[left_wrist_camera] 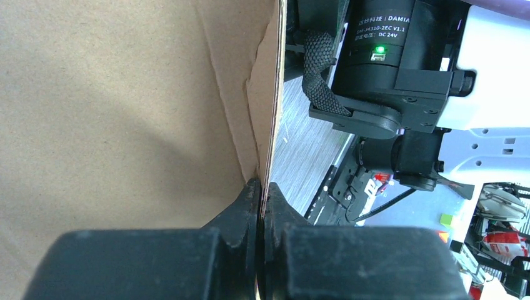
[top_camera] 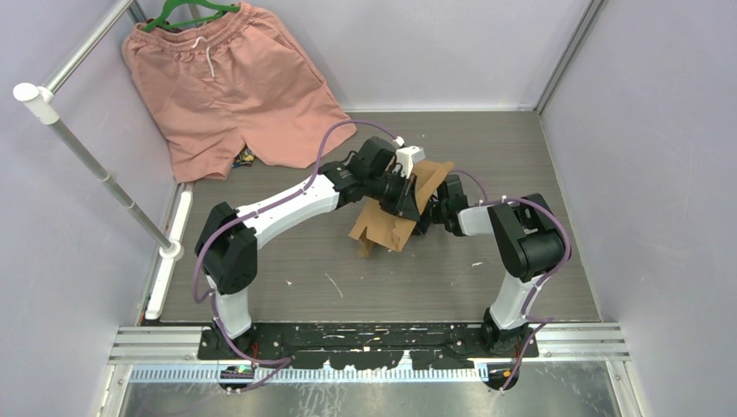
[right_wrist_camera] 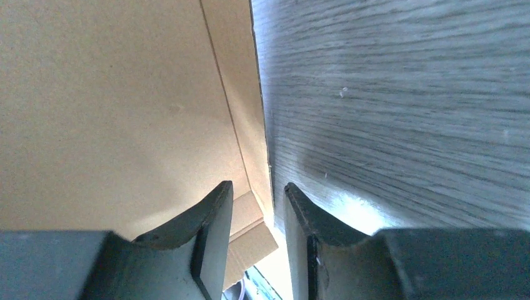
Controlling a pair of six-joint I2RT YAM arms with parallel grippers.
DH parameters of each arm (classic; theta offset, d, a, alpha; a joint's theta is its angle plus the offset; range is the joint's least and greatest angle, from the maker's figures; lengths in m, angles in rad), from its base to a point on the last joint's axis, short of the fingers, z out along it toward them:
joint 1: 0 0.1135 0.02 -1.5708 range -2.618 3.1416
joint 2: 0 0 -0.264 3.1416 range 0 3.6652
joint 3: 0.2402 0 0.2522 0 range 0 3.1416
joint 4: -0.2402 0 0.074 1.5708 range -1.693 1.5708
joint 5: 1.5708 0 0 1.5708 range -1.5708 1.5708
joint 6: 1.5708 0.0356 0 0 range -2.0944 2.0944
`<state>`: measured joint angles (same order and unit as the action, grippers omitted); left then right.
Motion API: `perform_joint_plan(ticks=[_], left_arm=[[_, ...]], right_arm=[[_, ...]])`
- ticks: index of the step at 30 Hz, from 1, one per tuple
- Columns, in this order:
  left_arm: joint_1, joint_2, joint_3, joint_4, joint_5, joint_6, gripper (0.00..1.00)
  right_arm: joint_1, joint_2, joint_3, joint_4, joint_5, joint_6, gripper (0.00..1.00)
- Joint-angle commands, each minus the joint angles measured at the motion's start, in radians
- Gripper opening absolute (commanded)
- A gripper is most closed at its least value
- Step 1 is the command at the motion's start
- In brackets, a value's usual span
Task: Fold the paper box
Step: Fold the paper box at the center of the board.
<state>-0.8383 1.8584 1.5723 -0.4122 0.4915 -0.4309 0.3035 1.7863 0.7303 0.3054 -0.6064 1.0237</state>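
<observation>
From above, I am seeing the paper box standing half-raised on the table, near the pink shorts, on their side toward the arm bases. In the left wrist view, the left gripper is pinching one upright cardboard wall, its fingers fully closed on the edge. In the right wrist view, the right gripper is standing partly open around the sheet's edge, gripping nothing, so I am judging it best to be holding the left pinch firm and pressing along the crease rather than across it.
</observation>
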Motion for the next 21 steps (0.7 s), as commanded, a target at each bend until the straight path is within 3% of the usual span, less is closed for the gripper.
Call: perform_joint_plan(ticks=[1,8,14,21], left_arm=[[-0.012,0.046,-0.018,-0.08,-0.01,0.015,0.03],[-0.012,0.053,-0.003,-0.085,-0.008,0.015,0.03],[-0.009,0.056,0.002,-0.097,-0.016,0.021,0.03],[0.005,0.017,0.037,-0.179,-0.039,0.042,0.04]], right_arm=[[0.003,-0.013,0.039,0.046,-0.078,-0.013,0.42],[0.002,0.063,0.035,-0.049,-0.146,-0.081,0.46],[-0.012,0.105,-0.037,0.143,-0.165,0.012,0.5],[-0.011,0.047,-0.004,-0.069,-0.108,-0.115,0.55]])
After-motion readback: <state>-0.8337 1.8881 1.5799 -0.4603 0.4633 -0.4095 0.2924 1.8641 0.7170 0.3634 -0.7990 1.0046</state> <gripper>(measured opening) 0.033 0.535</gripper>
